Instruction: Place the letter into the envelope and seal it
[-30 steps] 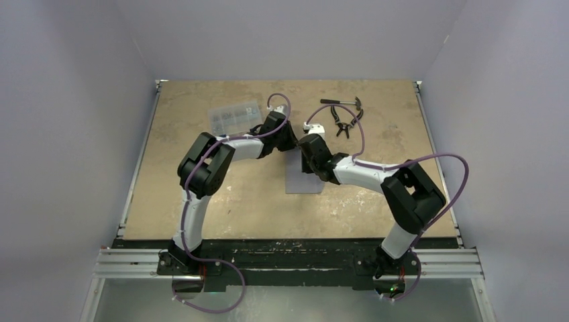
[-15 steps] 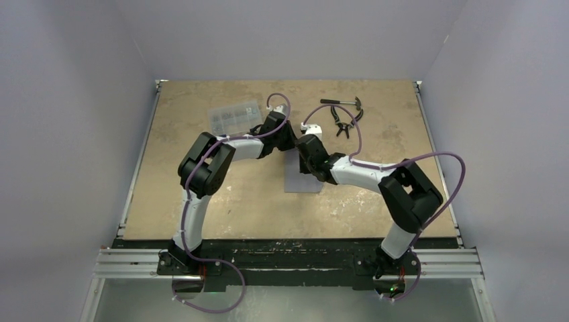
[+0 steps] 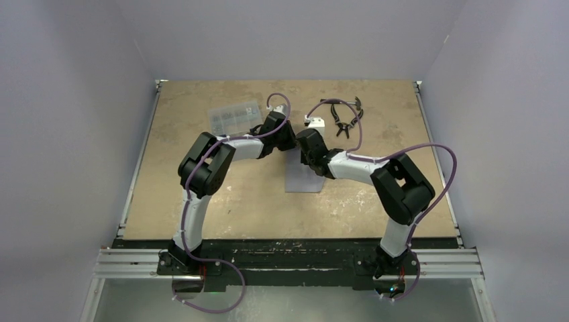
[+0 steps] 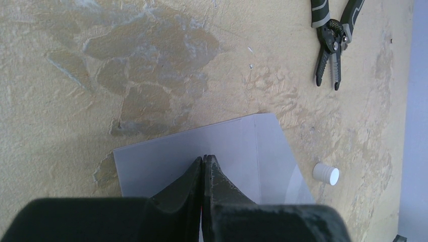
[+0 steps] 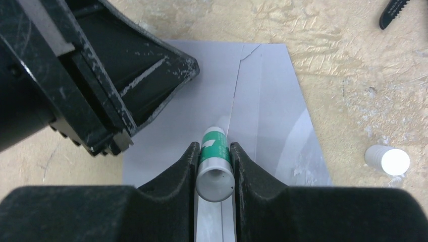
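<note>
The grey-lavender envelope [image 3: 302, 182] lies flat mid-table, also seen in the left wrist view [image 4: 242, 146] and the right wrist view [image 5: 267, 101]. My left gripper [image 3: 290, 142] is shut, its tips [image 4: 203, 160] resting on the envelope's far part. My right gripper [image 3: 307, 153] is shut on a green-and-white glue stick [image 5: 214, 151], whose tip points down onto the envelope near a crease. The glue stick's white cap [image 5: 387, 161] lies on the table just right of the envelope. The letter is not visible in any view.
Black pliers [image 3: 345, 124] and a hammer [image 3: 355, 102] lie at the far right of the table. A clear plastic compartment box [image 3: 235, 115] stands at the far left. The two wrists are close together over the envelope's far end.
My right gripper has moved with the glue stick toward the far end of the envelope, and its elbow has swung left. The left arm has not moved.
</note>
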`<action>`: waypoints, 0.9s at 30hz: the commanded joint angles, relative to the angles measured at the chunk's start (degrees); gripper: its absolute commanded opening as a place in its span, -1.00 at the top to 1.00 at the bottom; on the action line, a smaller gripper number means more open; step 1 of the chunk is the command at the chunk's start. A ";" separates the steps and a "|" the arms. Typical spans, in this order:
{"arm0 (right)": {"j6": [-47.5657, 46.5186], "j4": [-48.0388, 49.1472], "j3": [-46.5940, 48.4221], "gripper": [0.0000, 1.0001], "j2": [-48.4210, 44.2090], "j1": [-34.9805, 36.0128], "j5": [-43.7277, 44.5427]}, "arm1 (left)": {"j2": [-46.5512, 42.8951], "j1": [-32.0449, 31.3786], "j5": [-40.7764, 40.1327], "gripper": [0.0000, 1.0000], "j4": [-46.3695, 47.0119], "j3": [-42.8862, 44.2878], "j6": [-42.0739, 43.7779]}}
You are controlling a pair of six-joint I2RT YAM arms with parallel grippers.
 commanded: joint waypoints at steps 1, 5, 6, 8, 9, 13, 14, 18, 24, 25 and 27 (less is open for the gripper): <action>-4.19 -3.45 -3.06 1.00 -2.81 -0.25 -8.84 | 4.67 0.85 -3.13 1.00 -11.32 -2.80 2.53; -3.71 -5.94 -4.05 1.00 -3.42 0.56 -10.96 | 4.76 1.23 -3.12 1.00 -11.23 -2.95 2.37; -3.45 -6.69 -4.44 1.00 -3.93 0.67 -11.63 | 4.83 1.31 -3.12 1.00 -11.19 -2.94 2.37; -3.26 -7.56 -5.57 1.00 -5.57 0.70 -13.45 | 4.85 1.33 -3.12 1.00 -11.04 -3.00 2.23; -3.05 -8.22 -5.91 1.00 -6.46 0.70 -14.09 | 4.91 1.33 -2.94 1.00 -10.90 -3.02 2.15; -2.22 -10.39 -6.34 1.00 -9.77 0.70 -16.99 | 4.94 1.34 -2.22 1.00 -10.53 -3.02 1.93; -2.04 -10.85 -6.27 1.00 -10.71 0.66 -18.20 | 4.87 1.33 -2.10 1.00 -10.47 -3.02 1.88; -1.38 -11.94 -4.15 1.00 -14.72 0.20 -18.58 | 3.78 1.33 -0.89 1.00 -10.22 -3.05 1.97; 2.01 -10.55 -3.69 1.00 -20.24 -5.36 -21.85 | -1.29 1.33 5.68 1.00 -6.16 -1.74 2.72; 2.73 -10.39 -4.02 1.00 -20.77 -6.86 -22.62 | -2.02 1.33 6.39 0.95 -6.90 -0.66 3.17; 4.17 -8.58 -5.46 1.00 -22.46 -9.09 -25.09 | -4.41 1.34 6.67 0.65 -8.18 0.74 3.89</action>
